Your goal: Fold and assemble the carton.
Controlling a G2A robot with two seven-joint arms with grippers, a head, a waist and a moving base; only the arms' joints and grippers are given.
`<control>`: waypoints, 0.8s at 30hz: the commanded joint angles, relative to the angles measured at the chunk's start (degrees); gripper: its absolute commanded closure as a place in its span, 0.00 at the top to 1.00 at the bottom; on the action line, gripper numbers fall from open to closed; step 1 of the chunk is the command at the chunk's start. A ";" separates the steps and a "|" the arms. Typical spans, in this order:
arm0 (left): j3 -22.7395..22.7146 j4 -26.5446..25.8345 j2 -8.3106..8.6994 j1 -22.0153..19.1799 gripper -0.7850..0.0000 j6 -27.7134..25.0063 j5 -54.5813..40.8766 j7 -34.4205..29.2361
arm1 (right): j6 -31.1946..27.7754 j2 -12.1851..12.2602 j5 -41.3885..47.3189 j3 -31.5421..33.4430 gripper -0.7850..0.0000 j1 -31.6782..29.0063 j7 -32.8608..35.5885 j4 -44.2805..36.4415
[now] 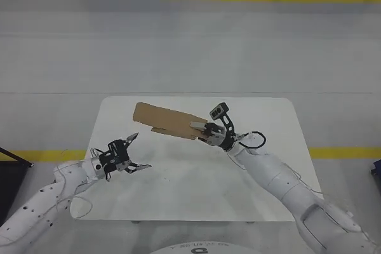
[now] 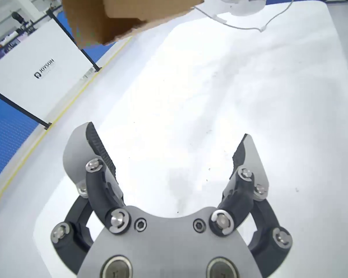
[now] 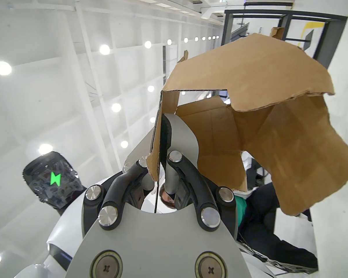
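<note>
The carton [image 1: 168, 120] hangs in the air over the far middle of the tabletop [image 1: 197, 184]. It is held by the right gripper [image 1: 200, 129], whose fingers are pressed onto the edge of one side wall. In the right wrist view the carton [image 3: 258, 73] is half opened, with loose flaps hanging off its creases and one ragged edge. It looks light, its corrugated panels stiff but free to swing at the folds, and a hard squeeze would likely dent it. A hold on a flat panel near a crease, opposite the present grip, seems best. The left gripper [image 1: 141, 151] sits over the near left part of the tabletop, fingers spread wide and holding nothing. The carton faces in view are plain, with no readable print. A white signboard [image 2: 37, 70] beyond the tabletop bears a small logo.
</note>
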 commanded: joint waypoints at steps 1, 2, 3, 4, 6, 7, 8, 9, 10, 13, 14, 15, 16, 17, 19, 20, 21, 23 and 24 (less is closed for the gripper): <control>-0.74 -0.77 0.13 0.78 1.00 1.49 0.96 1.75 | -0.08 0.01 -0.24 -0.05 0.00 0.02 -0.12 -0.02; -1.13 -1.27 0.21 1.23 1.00 2.28 1.61 2.53 | -0.08 0.01 -0.24 -0.05 0.00 0.02 -0.12 -0.02; -1.51 -1.79 0.31 1.68 1.00 3.05 2.45 3.13 | -0.08 0.01 -0.24 -0.05 0.00 0.02 -0.12 -0.02; -1.82 -2.37 0.42 2.17 1.00 3.63 3.45 3.34 | -0.08 0.01 -0.24 -0.05 0.00 0.02 -0.12 -0.02; -2.46 -3.65 0.65 2.95 1.00 4.26 5.41 2.73 | 5.24 -0.15 2.06 -0.35 0.00 -0.98 0.03 -1.80; -2.73 -4.29 0.75 3.30 1.00 4.35 6.34 2.17 | 9.00 -0.15 3.12 -0.39 0.00 -1.31 0.40 -1.98; -3.08 -4.98 0.84 3.59 1.00 4.95 7.37 1.39 | 12.19 -0.14 3.87 -0.20 0.00 -1.35 -0.26 -1.60; -3.22 -5.78 0.90 4.03 1.00 5.27 8.26 0.80 | 13.34 -0.15 3.50 -0.02 0.00 -1.20 -0.77 -1.48; -3.36 -6.51 0.95 4.39 1.00 5.13 8.80 0.29 | 15.38 -0.25 4.39 -0.03 0.00 -1.49 -0.44 -1.49; -4.00 -8.42 1.07 5.05 1.00 5.88 11.03 -1.54 | 18.65 -0.57 4.37 -0.08 0.00 -1.47 -1.16 -0.50; -4.17 -9.02 1.08 5.17 0.99 5.90 11.54 -2.14 | 19.50 -0.69 4.10 -0.15 0.00 -1.35 -1.19 -0.26; -4.33 -9.62 1.07 5.27 0.98 5.84 11.84 -2.58 | 20.28 -0.81 3.84 -0.25 0.00 -1.26 -1.23 -0.07; -4.44 -10.19 1.06 5.36 0.95 5.62 12.07 -2.83 | 20.97 -0.95 3.91 -0.28 0.00 -1.20 -1.00 0.02; -4.54 -10.67 1.04 5.39 0.91 5.38 12.48 -3.24 | 21.43 -1.09 3.95 -0.29 0.00 -1.17 -0.77 0.17; -4.54 -11.46 0.97 5.45 0.86 4.52 12.87 -4.01 | 22.10 -1.38 3.92 -0.29 0.00 -1.06 -0.42 0.40; -4.53 -11.70 0.92 5.42 0.84 4.19 13.01 -4.50 | 22.52 -1.53 4.08 -0.32 0.00 -1.04 -0.03 0.40; -4.50 -11.92 0.84 5.36 0.78 3.91 13.05 -4.90 | 22.88 -1.69 4.27 -0.31 0.00 -1.00 0.35 0.48; -4.45 -12.05 0.68 5.21 0.73 3.37 12.97 -5.33 | 23.60 -2.01 4.55 -0.36 0.00 -0.90 1.11 0.62; -4.45 -12.00 0.60 5.13 0.71 3.17 12.95 -5.47 | 23.94 -2.18 4.75 -0.37 0.00 -0.88 1.49 0.76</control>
